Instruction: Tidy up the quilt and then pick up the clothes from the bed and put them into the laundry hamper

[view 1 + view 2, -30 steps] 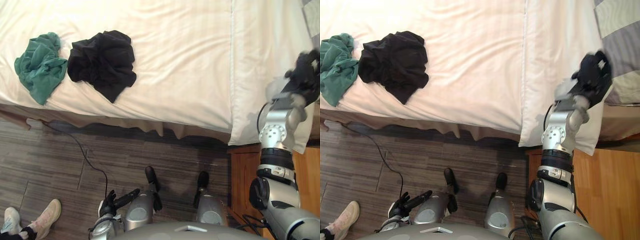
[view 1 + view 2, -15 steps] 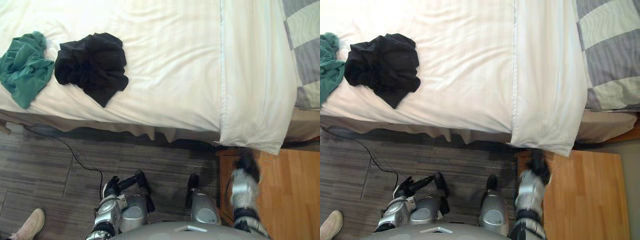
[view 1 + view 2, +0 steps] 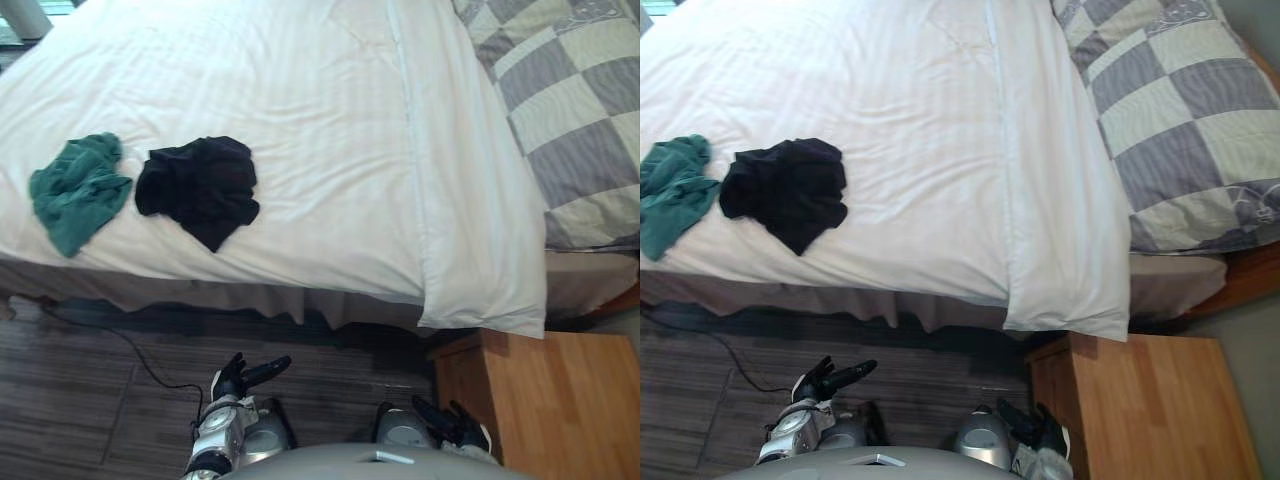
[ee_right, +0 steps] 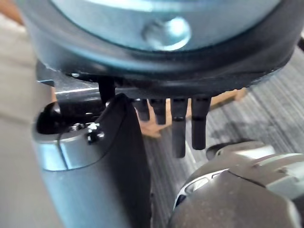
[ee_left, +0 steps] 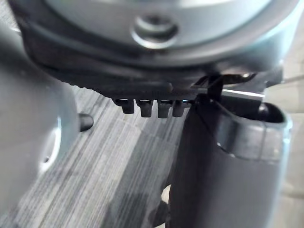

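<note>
Right robot hand [image 3: 455,425] has dropped off the quilt [image 3: 320,120] to our side, fingers slack; we judge the left robot hand [image 3: 245,376], also open, nearer the black clothes [image 3: 200,185] ahead.

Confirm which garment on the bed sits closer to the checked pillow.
The black garment, crumpled on the white quilt between the green garment and the checked pillow; the green one lies farther left.
</note>
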